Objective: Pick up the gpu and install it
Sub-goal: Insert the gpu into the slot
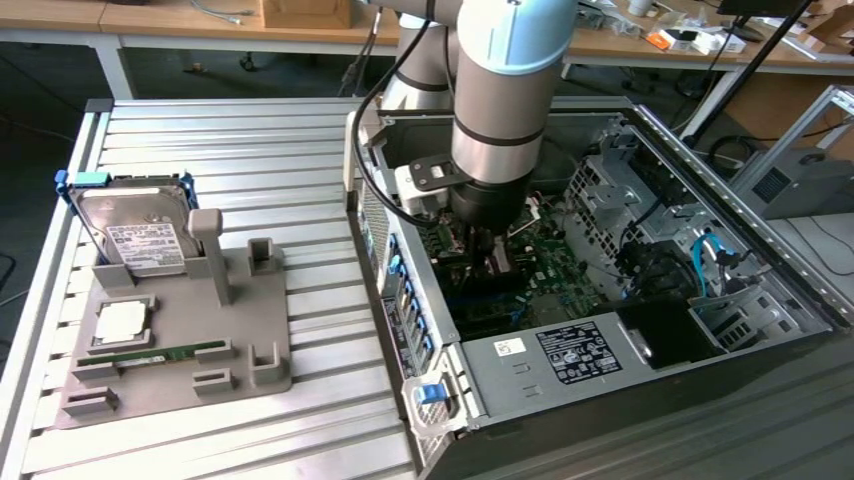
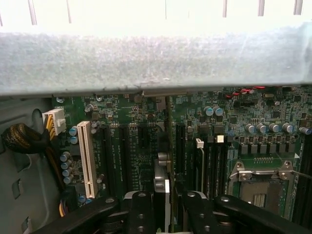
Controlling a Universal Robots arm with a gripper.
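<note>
The hand (image 2: 163,207) pinches the gpu (image 2: 162,187) edge-on, low inside the computer case (image 1: 561,355) over the motherboard (image 2: 141,126); squaring the card with its slot matters most.

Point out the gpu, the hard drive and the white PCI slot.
gpu (image 2: 163,195): wrist view, its upper edge between the pincer's fingers.
hard drive (image 1: 140,240): exterior view, white label.
white PCI slot (image 2: 87,158): wrist view, mid-length.
</note>
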